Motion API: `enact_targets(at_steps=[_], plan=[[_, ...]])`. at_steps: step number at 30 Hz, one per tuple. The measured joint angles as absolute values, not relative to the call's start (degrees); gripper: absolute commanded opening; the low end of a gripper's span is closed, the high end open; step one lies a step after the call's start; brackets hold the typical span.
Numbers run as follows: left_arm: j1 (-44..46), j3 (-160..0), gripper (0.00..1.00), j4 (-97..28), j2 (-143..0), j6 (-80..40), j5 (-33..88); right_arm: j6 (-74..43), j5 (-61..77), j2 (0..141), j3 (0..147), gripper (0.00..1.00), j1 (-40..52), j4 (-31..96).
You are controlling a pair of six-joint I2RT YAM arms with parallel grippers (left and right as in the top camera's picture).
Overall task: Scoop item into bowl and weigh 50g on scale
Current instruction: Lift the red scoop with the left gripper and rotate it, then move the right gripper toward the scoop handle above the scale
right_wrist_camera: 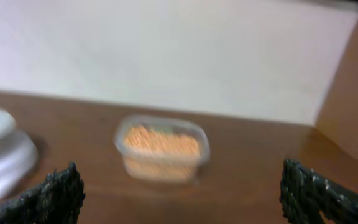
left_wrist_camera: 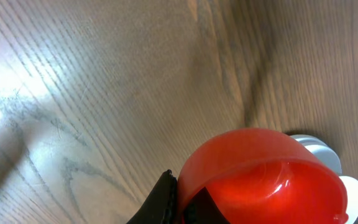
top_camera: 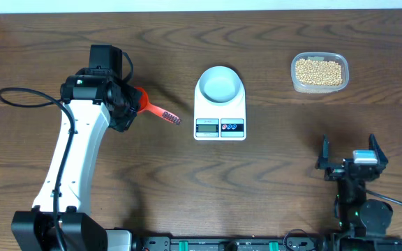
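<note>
My left jaws are squeezed tight on the red scoop (left_wrist_camera: pixel 253 168). One black finger (left_wrist_camera: pixel 163 199) shows right beside the scoop's round cup in my left wrist view. From above, the scoop's handle sticks out of my jaws, off to the right and a little toward my side of the desk (top_camera: pixel 292 160). The scoop hangs well above the desk.

My right jaws are wide apart and hold nothing. They hang well above my side of the desk, far to the right, well apart from all the things. Their two black fingers (right_wrist_camera: pixel 61 193) show at the bottom corners of my right wrist view.

To the right of the scoop, near the middle of the desk, lies the white scale (top_camera: pixel 220 115). Only bare wood lies between the two. The bowl (top_camera: pixel 204 80) stands on the far part of the scale, and its inside looks plain and pale. The little grey screen (top_camera: pixel 207 126) and the two buttons (top_camera: pixel 232 126) sit on the near part, and the screen is too small to read.

The beans (top_camera: pixel 318 71) are all in a clear tub (top_camera: pixel 293 70), further right and a bit further back, well apart from the scale.

A black cable (top_camera: pixel 19 94) loops on the desk beside my white left arm (top_camera: pixel 75 153).

The desk is dark brown wood with wavy lines. Behind it is a pale wall (right_wrist_camera: pixel 166 50).
</note>
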State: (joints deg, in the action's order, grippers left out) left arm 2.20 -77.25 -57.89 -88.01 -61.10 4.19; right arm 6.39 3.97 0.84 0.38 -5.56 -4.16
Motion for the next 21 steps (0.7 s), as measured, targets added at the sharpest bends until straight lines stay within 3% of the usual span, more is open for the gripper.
enact_targets(at_steps=[4, 11, 21], plan=[[2.2, -77.25, 0.07, -58.08, -88.01, -63.53, 4.21, 1.96, 7.55, 0.84, 0.43, 0.99, -5.56, -5.85], [2.2, -77.25, 0.08, -58.04, -88.01, -65.84, 5.34, -7.14, 9.69, 3.42, 7.05, 0.99, -5.56, 1.76], [2.2, -77.25, 0.07, -58.06, -88.01, -66.26, 6.09, -9.87, 14.35, 25.1, 29.39, 0.99, -5.56, 12.49]])
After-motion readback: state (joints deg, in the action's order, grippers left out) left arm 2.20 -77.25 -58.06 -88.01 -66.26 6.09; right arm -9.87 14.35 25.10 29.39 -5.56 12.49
